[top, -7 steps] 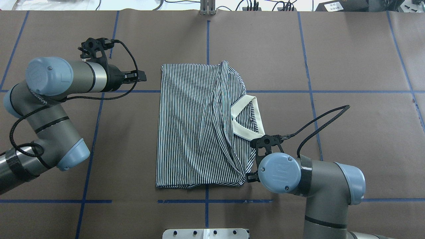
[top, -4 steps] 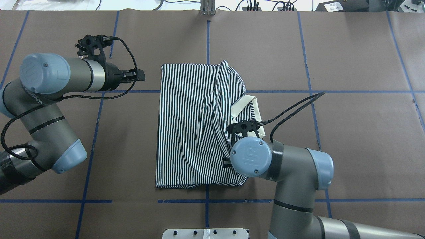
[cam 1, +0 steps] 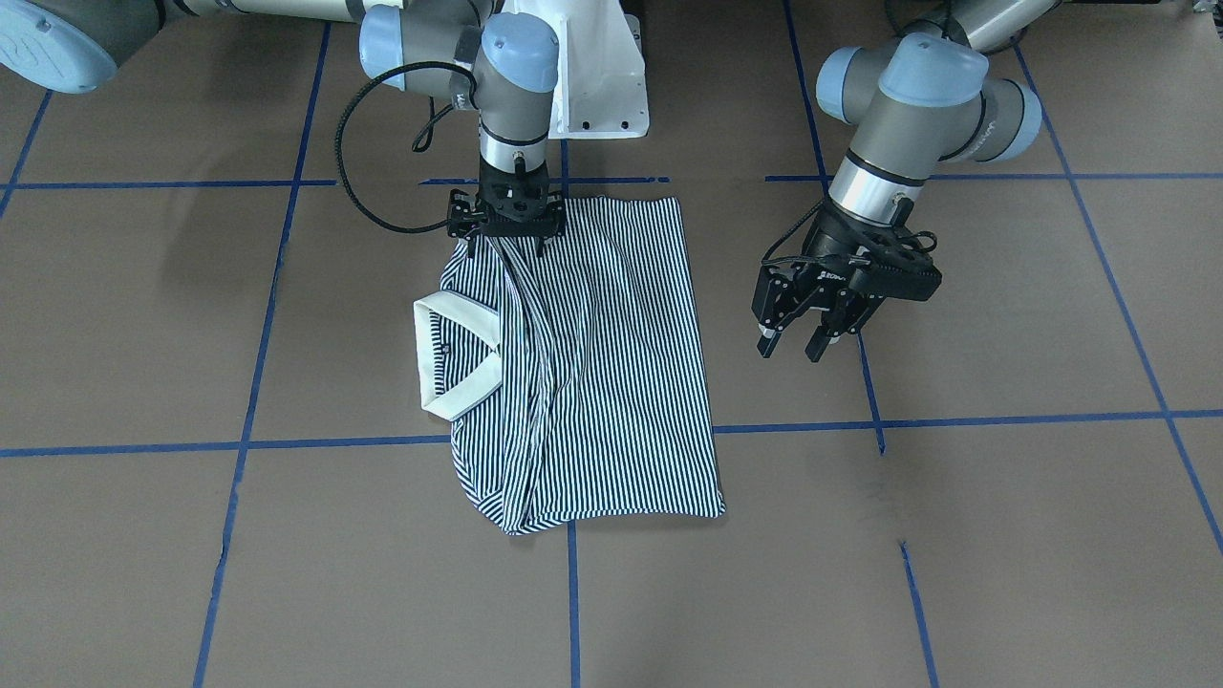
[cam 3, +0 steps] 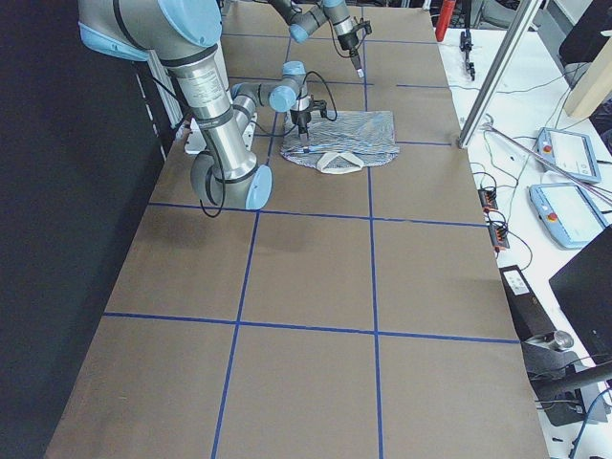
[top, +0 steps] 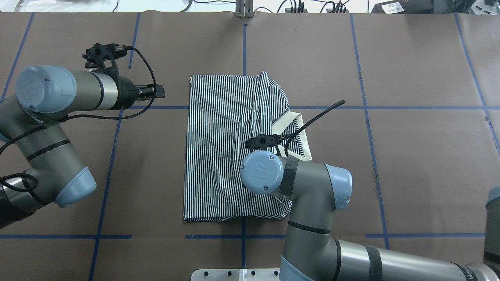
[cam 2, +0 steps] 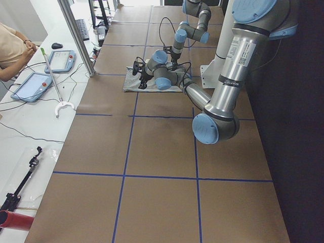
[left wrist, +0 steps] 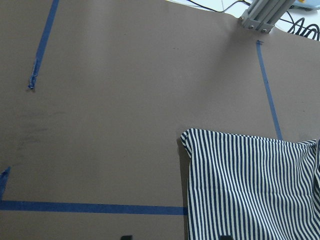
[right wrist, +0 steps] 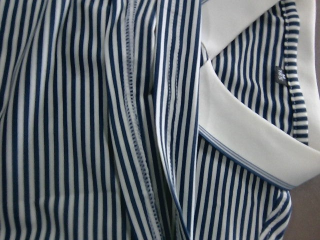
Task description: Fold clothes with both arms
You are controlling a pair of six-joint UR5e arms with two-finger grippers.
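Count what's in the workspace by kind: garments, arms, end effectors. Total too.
polo shirt: 1
robot arms: 2 (left arm, right arm)
end effectors: 2 (left end effector, right end effector)
total: 5
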